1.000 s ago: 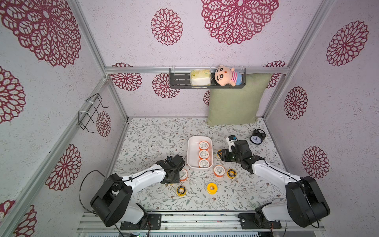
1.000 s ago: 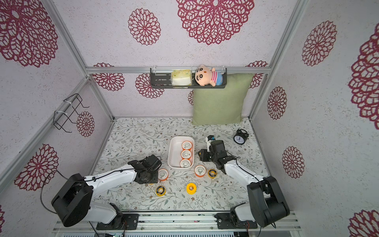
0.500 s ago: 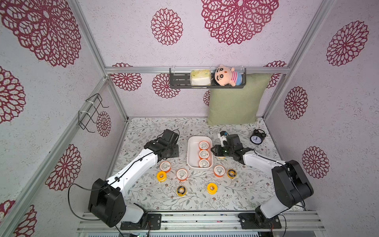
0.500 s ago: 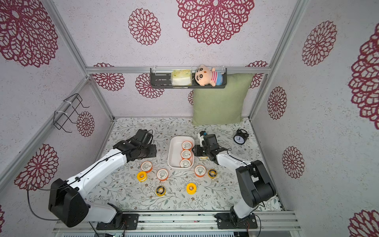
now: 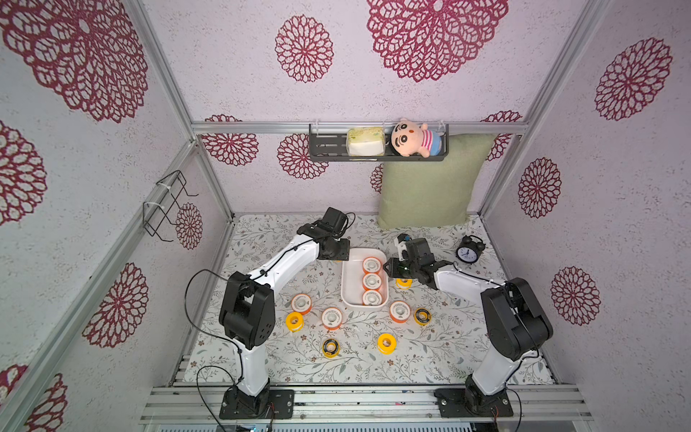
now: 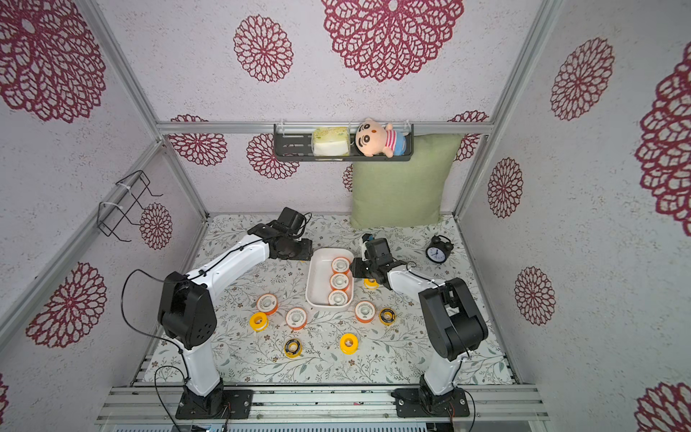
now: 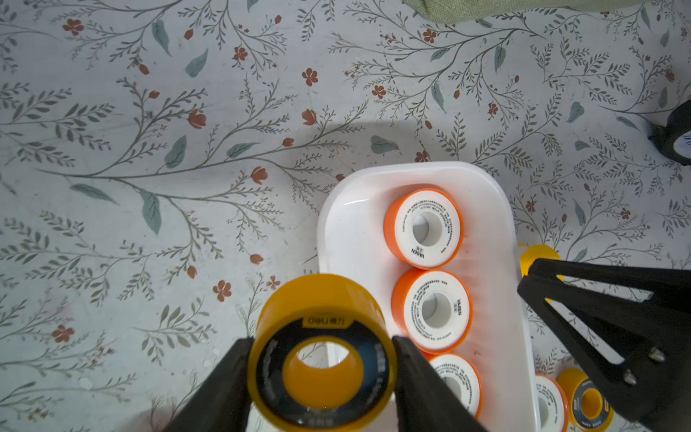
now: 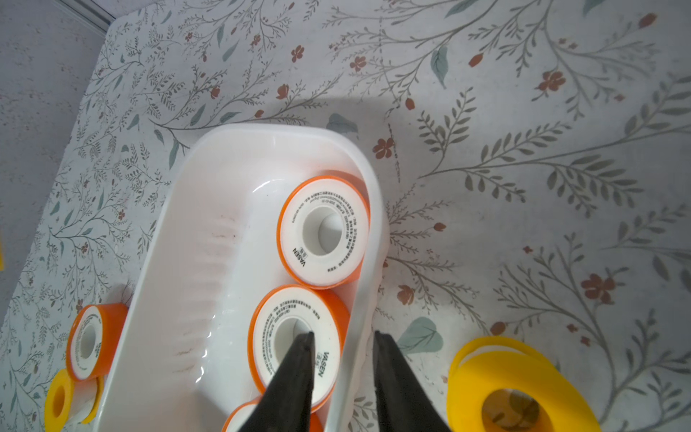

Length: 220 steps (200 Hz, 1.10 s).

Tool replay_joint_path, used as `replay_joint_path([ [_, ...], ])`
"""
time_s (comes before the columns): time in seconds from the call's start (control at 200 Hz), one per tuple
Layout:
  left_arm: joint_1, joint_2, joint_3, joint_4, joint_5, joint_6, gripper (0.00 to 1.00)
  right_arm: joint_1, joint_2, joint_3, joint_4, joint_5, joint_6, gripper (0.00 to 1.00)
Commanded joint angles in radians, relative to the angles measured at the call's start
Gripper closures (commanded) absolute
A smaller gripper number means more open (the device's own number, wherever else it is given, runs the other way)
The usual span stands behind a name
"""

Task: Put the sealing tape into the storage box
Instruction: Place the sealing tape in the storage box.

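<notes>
Slightly spread right fingers (image 8: 291, 385) hover by the wall of the shallow white plastic tub (image 8: 179, 262); left fingers (image 7: 217, 389) pinch a yellow black-faced tape spool (image 7: 321, 299).

Black alarm clock (image 5: 470, 251) stands near a green pillow (image 5: 430, 187), under a shelf (image 5: 329, 147) holding a doll (image 5: 411, 138).

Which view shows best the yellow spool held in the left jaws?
The left wrist view: the spool sits close, ring face visible, between the left gripper's jaws. In both top views the left arm almost hides it; the right wrist view gives nothing clear of it.
</notes>
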Motion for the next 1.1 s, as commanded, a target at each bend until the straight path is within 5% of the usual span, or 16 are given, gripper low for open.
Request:
replay_joint_path([
  [0.0, -0.013, 0.071, 0.072, -0.019, 0.033, 0.038, 0.44, -0.006, 0.019, 0.032, -0.014, 0.015, 0.010, 0.69],
  [0.58, -0.073, 0.320, 0.322, -0.131, -0.004, 0.101, 0.45, -0.007, 0.048, 0.031, -0.005, 0.018, 0.011, 0.77],
  [1.096, -0.087, 0.406, 0.391, -0.187, -0.048, 0.120, 0.45, -0.008, 0.047, 0.028, -0.007, 0.021, 0.010, 0.77],
])
